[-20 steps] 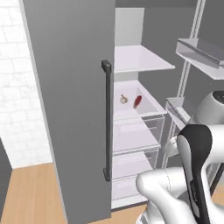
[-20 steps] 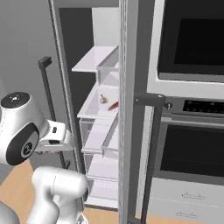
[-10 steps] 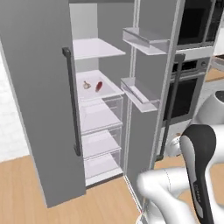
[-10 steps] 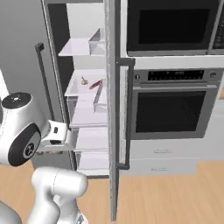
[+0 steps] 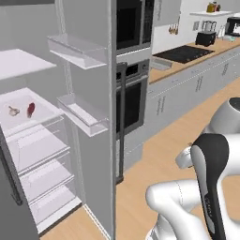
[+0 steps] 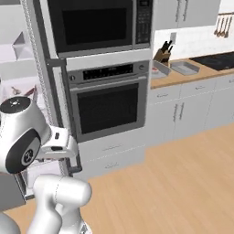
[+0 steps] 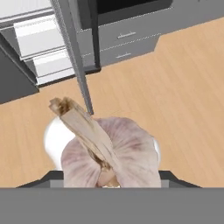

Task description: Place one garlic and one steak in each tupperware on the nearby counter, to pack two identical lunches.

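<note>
A: Light-brown wood first: the counter (image 6: 208, 68) runs well off to the far side from the claw, past the built-in oven (image 6: 107, 107).

B: And the tupperware?

A: Two grey trays rest on that counter by the knife block; the farther tupperware (image 6: 184, 68) is plain enough, the second is small and half hidden, so I say two with some doubt.

B: What about the open fridge (image 5: 42, 140)?

A: It stands behind the claw now. On its shelf lie a dark red steak (image 5: 31, 109) and, just beside it, a second garlic (image 5: 14, 111), waiting their turn.

B: And the claw itself?

A: Clamped on a garlic (image 7: 109, 153), which sits right against the hand camera, stalk up, carried above bare floor. I judge it's being ferried to a tray.
</note>
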